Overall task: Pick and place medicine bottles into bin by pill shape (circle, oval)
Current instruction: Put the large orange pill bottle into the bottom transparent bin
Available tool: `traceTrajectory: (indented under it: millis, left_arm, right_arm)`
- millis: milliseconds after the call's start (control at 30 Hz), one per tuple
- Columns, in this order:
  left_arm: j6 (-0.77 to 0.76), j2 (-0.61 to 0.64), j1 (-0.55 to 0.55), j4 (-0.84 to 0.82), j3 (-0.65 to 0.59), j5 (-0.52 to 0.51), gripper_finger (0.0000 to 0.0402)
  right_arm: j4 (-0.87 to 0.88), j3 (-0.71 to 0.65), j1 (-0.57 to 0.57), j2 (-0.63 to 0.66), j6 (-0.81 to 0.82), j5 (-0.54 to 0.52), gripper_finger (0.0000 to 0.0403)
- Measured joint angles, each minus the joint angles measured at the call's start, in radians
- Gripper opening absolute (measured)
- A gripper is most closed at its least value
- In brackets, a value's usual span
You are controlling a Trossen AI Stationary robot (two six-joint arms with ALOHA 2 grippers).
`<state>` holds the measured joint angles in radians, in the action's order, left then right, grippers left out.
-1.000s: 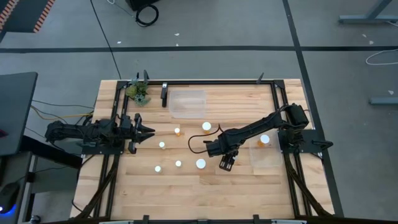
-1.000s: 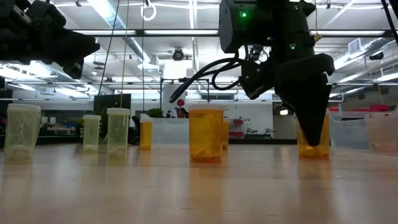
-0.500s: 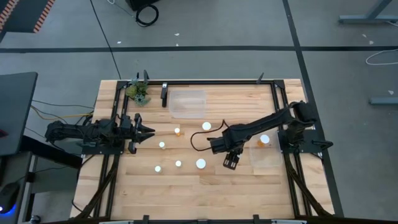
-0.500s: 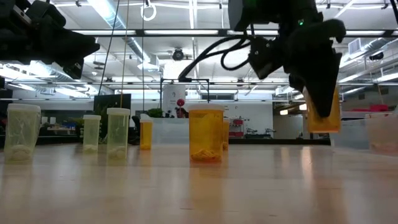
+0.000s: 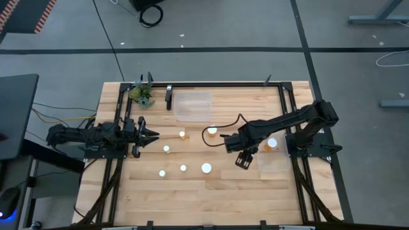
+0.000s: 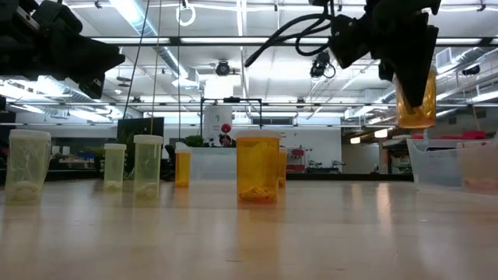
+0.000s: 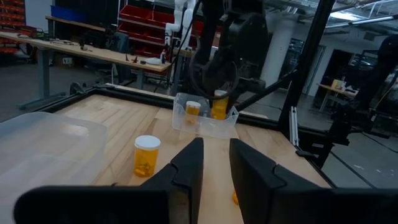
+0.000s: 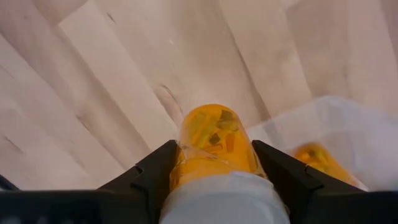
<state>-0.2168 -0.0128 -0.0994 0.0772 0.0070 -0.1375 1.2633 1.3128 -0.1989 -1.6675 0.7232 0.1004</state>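
Right gripper [image 5: 243,160] clamped on a medicine bottle [image 8: 214,146], lifted clear of the table [image 5: 192,198].

We see the held bottle [image 6: 415,97] hanging in the air between the two fingers [image 8: 152,171], amber body pointing down toward the wood. Just beside the gripper, on its outer side, lies a clear bin [image 5: 275,160] that already holds one bottle [image 5: 272,143]. On the gripper's other side, toward the left arm, six more bottles stand upright, the nearest a wide-capped one [image 5: 206,168]. A second clear bin [image 5: 192,106] sits near the table's far edge. We note the left gripper [image 5: 144,135] waiting at the table's left side, its fingers [image 7: 186,168] drawn together on nothing.
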Motion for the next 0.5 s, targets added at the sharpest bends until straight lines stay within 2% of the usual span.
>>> traceTrajectory:
  millis: [233, 500]
  left_arm:
    - [0.001, 0.000, 0.000, 0.000, 0.000, 0.000, 0.0088]
    - [0.001, 0.000, 0.000, 0.000, 0.000, 0.000, 0.0086]
  right_arm:
    - [0.021, -0.083, 0.000, 0.062, 0.058, 0.013, 0.0204]
    - [0.001, -0.232, -0.014, 0.216, 0.195, 0.045, 0.0204]
